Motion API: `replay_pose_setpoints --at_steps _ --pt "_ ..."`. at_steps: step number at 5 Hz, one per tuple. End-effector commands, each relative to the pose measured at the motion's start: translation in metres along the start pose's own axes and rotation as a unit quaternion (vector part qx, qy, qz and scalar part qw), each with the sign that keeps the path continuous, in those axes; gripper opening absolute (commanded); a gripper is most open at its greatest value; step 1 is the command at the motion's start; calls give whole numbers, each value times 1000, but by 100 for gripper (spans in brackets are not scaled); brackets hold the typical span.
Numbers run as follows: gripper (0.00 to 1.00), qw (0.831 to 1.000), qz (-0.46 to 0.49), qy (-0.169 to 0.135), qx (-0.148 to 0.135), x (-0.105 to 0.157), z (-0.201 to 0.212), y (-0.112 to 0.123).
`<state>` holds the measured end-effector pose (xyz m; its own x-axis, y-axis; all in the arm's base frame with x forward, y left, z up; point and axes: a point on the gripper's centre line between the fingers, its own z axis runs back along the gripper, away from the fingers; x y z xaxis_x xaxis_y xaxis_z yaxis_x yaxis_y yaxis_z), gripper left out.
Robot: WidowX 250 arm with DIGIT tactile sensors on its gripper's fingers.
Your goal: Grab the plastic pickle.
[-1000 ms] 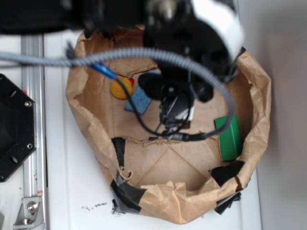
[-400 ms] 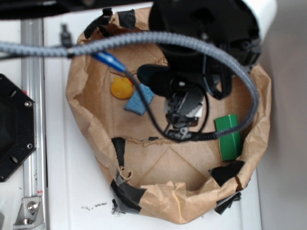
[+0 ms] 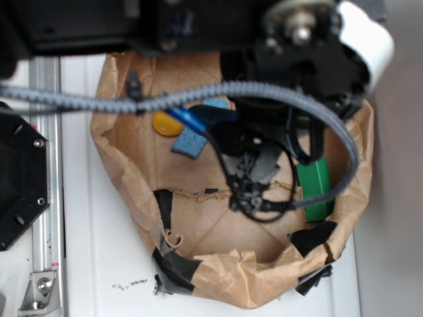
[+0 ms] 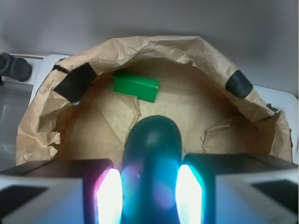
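Pickle: plastic pickle, dark green and glossy, lower centre of the wrist view, between the two fingers
Gripper: gripper clamped on the pickle's sides
Bag: brown paper bag rings the scene
Block: green block above the pickle, upper centre
Sponge: blue sponge left of the arm, exterior view

Lab bench: mounting rail, arm base plate.

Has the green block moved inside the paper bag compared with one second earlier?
No. The green block lies at the same place against the paper bag's right wall in the exterior view, just above the black tape patch.
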<state>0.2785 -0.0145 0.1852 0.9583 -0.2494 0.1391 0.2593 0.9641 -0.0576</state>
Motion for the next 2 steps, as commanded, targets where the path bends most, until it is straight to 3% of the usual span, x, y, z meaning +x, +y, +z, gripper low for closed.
replay_pose_setpoints --at_steps 1,2 --pt "0 1000 -10 -22 15 -1 5 -3" --pt "0 1000 -16 -2 21 -2 -5 -1"
